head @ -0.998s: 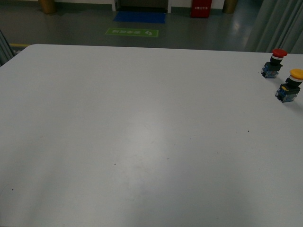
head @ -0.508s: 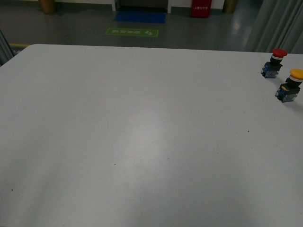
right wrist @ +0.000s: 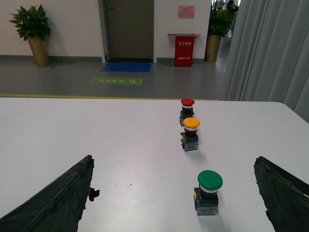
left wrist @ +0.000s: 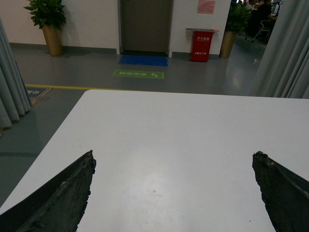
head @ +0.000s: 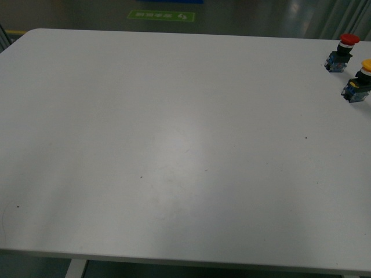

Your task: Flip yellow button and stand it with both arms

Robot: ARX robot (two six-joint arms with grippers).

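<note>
The yellow button (head: 360,81) stands upright, cap up, at the far right edge of the white table (head: 174,145), cut by the frame's edge. In the right wrist view it (right wrist: 191,134) stands in the middle of a row of buttons. My right gripper (right wrist: 174,169) is open and empty, well short of it. My left gripper (left wrist: 174,162) is open and empty over bare table, and no button shows in its view. Neither arm shows in the front view.
A red-capped button (head: 342,51) stands just beyond the yellow one, also in the right wrist view (right wrist: 187,111). A green-capped button (right wrist: 208,192) stands nearest, between my right fingers. Curtains, a floor and a door lie beyond the table's far edge.
The front view has tilted down: the table's near edge now shows and both buttons sit higher and further right in the frame. The buttons themselves have not moved.
</note>
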